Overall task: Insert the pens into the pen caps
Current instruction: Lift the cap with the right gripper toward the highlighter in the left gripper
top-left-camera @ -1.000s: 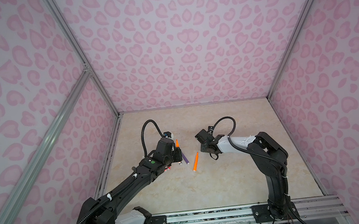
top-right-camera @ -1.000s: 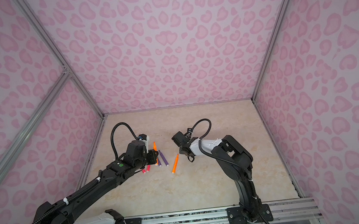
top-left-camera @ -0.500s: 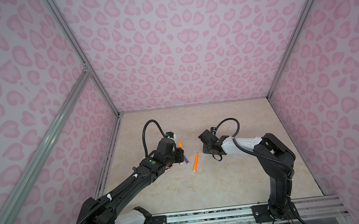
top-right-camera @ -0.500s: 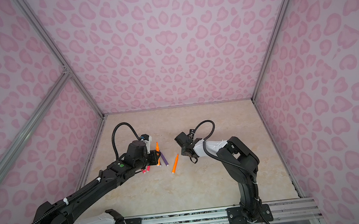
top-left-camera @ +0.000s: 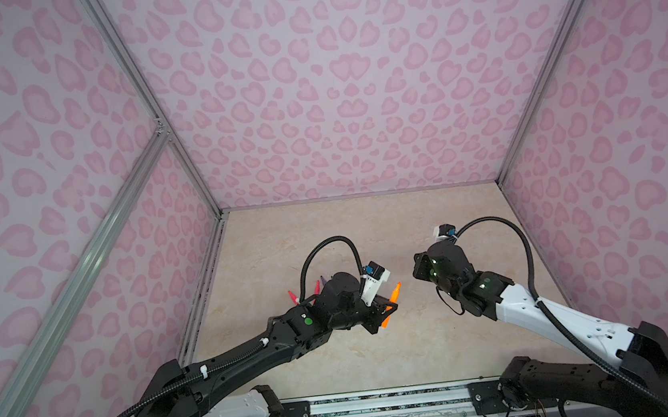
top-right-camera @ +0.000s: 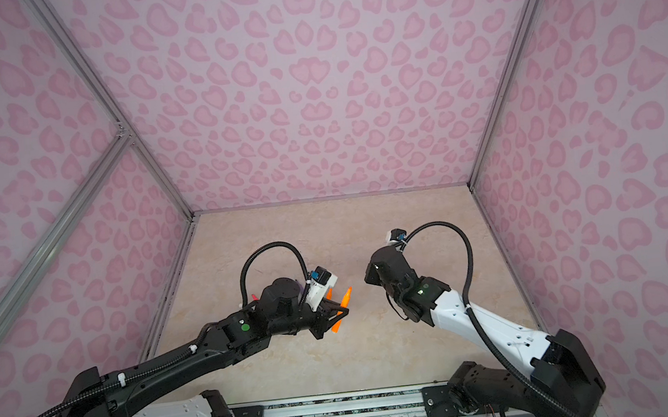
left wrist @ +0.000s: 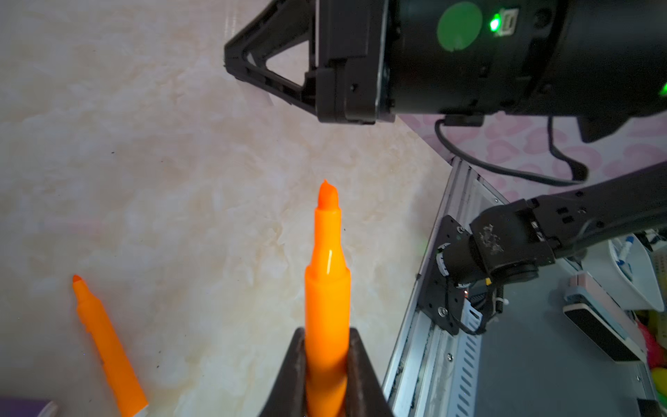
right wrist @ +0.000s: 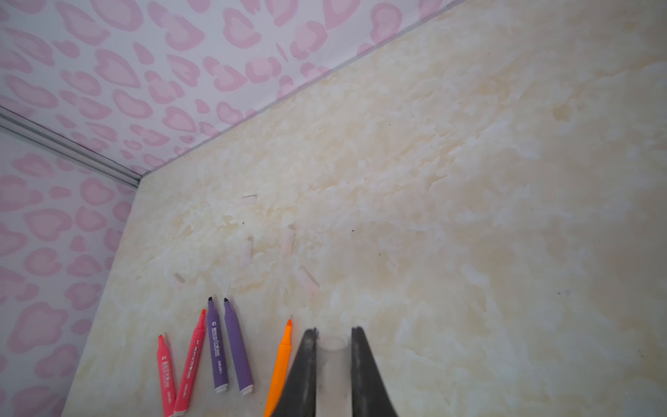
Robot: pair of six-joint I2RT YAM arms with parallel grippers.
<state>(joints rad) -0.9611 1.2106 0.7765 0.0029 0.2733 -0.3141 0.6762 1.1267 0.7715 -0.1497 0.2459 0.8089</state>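
The left gripper [left wrist: 327,332] pinches a thin orange marker pen [left wrist: 327,260]. The right gripper [right wrist: 334,331] pinches a small clear plastic cap [right wrist: 332,361]. If the cap misses the pen's tip, it may slip out.

The held orange pen [left wrist: 327,289] leaves the left wrist view between the fingers of the left gripper [left wrist: 326,330], rear end unseen. In both top views the left arm [top-left-camera: 254,351] covers most of the pink-red pens [top-left-camera: 292,295]. The loose pen caps [right wrist: 287,242] are faint blurs on the bench [right wrist: 469,180]; the held pen cap [right wrist: 334,361] is cut off between the fingers of the right gripper [right wrist: 334,330].
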